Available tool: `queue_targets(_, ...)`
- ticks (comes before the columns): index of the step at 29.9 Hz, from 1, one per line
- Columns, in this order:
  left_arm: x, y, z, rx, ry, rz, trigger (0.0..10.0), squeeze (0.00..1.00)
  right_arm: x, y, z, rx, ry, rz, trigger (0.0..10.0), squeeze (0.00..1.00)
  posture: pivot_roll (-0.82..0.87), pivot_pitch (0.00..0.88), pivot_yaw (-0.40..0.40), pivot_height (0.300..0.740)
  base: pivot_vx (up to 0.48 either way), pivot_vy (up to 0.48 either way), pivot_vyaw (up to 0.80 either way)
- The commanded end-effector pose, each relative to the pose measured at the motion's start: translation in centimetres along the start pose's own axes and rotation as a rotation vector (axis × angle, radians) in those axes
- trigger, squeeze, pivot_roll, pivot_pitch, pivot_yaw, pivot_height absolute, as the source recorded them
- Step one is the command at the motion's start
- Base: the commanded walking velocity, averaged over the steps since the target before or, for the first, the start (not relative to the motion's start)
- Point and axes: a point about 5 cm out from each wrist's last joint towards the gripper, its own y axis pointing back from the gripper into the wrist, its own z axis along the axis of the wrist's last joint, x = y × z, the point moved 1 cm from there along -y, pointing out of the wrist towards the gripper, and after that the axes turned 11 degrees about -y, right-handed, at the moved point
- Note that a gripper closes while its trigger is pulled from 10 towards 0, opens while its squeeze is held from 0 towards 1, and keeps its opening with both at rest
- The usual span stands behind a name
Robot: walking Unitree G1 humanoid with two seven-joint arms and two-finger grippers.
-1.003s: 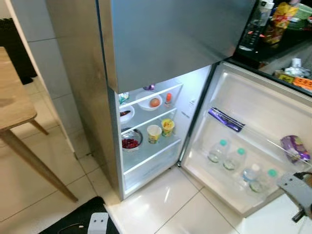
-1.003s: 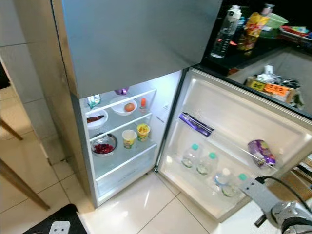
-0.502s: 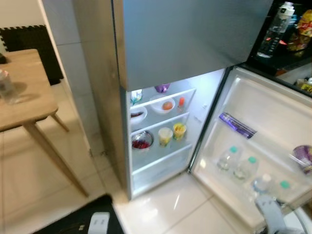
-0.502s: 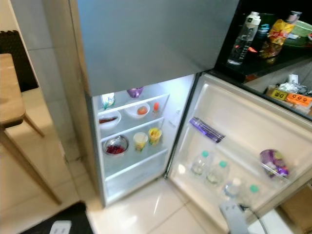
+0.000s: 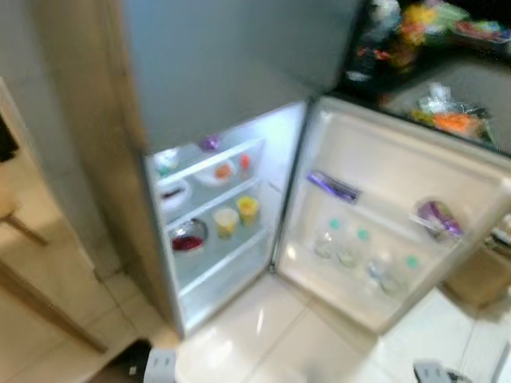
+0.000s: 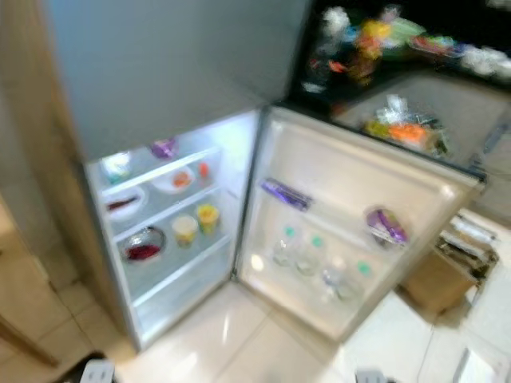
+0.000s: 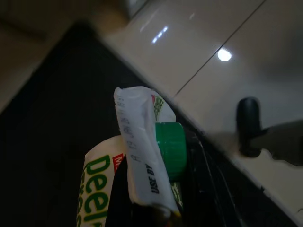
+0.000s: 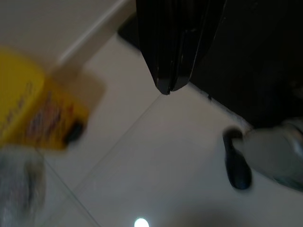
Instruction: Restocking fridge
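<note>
A fridge (image 5: 231, 72) is seen with its lower door (image 5: 399, 207) swung wide open over a pale tiled floor (image 5: 263, 335), the head views blurred. On the lit inner shelves, a white bowl (image 5: 219, 172) holding something orange is set beside a second white bowl (image 5: 172, 194) with dark contents; one shelf down, a metal bowl (image 5: 188, 237) of red food is placed next to a pale cup (image 5: 227, 221) and a yellow cup (image 5: 247, 209). In the door racks, a purple packet (image 5: 332, 186) and a purple bag (image 5: 436, 218) are kept above a row of clear bottles with green caps (image 5: 345, 248). In the left wrist view, a white pouch with green lettering and a green cap (image 7: 142, 156) is clamped in the left gripper (image 7: 156, 208), held low above a dark mat (image 7: 52, 118). The right gripper (image 8: 166, 87) is seen with its black fingers (image 8: 161, 42) pressed together and nothing between them, above the floor near a yellow package (image 8: 33, 109).
</note>
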Motion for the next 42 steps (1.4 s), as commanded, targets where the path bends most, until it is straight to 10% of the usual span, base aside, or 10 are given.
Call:
queue_targets(1,-0.7,0.1,-0.4,0.012,0.013,-0.008,10.0,0.00,-0.3,0.1,0.5,-0.023,-0.025,-0.014,10.0,0.00,-0.07,0.000,-0.071,0.740,0.000,0.000,-0.77)
queue_targets(22,0.0,-0.2,0.7,-0.003,0.059,0.025,10.0,0.00,1.4,0.3,4.6,-0.193,-0.083,0.036,10.0,0.00,-0.07,0.000,-0.061,0.740,0.000,-0.035,-0.62)
queue_targets(42,0.1,-0.1,0.3,0.009,0.037,0.016,10.0,0.00,1.4,0.1,3.1,-0.161,-0.064,0.031,10.0,0.00,-0.07,0.000,-0.051,0.740,0.000,-0.430,0.00)
